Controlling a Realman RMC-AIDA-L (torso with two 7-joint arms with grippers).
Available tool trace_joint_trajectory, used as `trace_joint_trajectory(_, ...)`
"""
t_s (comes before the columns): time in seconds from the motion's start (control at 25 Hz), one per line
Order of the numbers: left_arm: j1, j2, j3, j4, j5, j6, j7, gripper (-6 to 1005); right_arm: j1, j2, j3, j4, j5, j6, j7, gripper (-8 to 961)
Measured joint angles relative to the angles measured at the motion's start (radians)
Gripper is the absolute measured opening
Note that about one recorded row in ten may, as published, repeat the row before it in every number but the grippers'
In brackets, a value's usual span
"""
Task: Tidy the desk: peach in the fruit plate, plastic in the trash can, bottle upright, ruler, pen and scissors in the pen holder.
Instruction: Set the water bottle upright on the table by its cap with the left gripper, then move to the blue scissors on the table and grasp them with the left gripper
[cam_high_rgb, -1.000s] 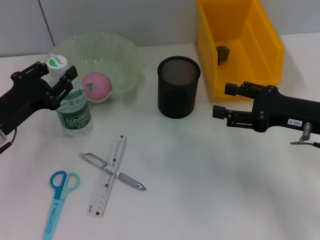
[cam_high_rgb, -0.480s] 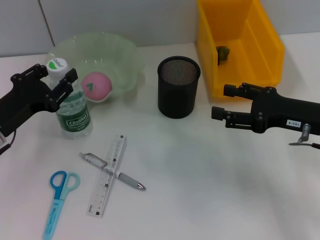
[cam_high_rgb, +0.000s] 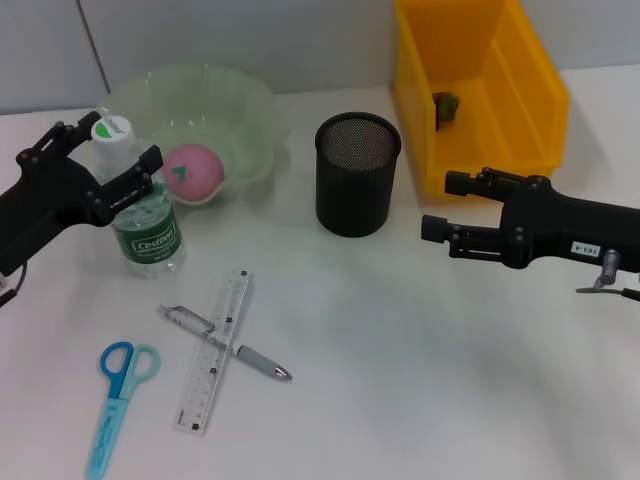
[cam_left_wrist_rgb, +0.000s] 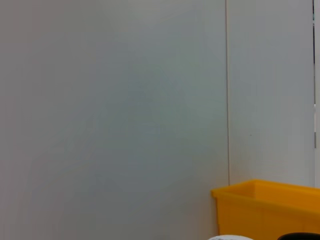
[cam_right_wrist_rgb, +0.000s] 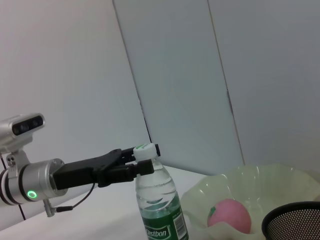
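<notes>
The clear bottle (cam_high_rgb: 147, 212) with a green label and white cap stands upright left of centre; it also shows in the right wrist view (cam_right_wrist_rgb: 159, 200). My left gripper (cam_high_rgb: 105, 147) is open, its fingers (cam_high_rgb: 148, 160) on either side of the bottle's neck. The pink peach (cam_high_rgb: 192, 172) lies in the pale green fruit plate (cam_high_rgb: 205, 82). A clear ruler (cam_high_rgb: 213, 350) lies across a silver pen (cam_high_rgb: 232, 345), with blue scissors (cam_high_rgb: 118, 392) to their left. My right gripper (cam_high_rgb: 437, 205) is open and empty, right of the black mesh pen holder (cam_high_rgb: 357, 175).
A yellow bin (cam_high_rgb: 480, 70) stands at the back right with a crumpled green piece (cam_high_rgb: 446, 104) inside. The bin's edge shows in the left wrist view (cam_left_wrist_rgb: 270, 207) against a grey wall. The white table (cam_high_rgb: 420, 380) runs to the front right.
My left gripper's fingers have spread a little wider around the bottle's neck. The bottle still stands. My right gripper has edged slightly to the left.
</notes>
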Motion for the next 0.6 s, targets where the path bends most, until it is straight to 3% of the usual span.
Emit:
trace_joint_trajectory(0.4,0.024,0.004,0.007,0.045,0.007,0.02,-0.081,860,0.005,-0.002,0.0,-0.005,-0.083,-0.012,0.01,825)
trace_joint_trajectory(0.44,0.068,0.004,0.053,0.137,0.017,0.037,-0.195,860,0.011,-0.004,0.0,-0.014,-0.118,-0.012,0.028,825)
trace_joint_trajectory(0.6,0.156,0.008,0.178,0.314,0.018,0.042,-0.386,860,0.028,-0.011,0.0,-0.02,-0.184,-0.013,0.063,825)
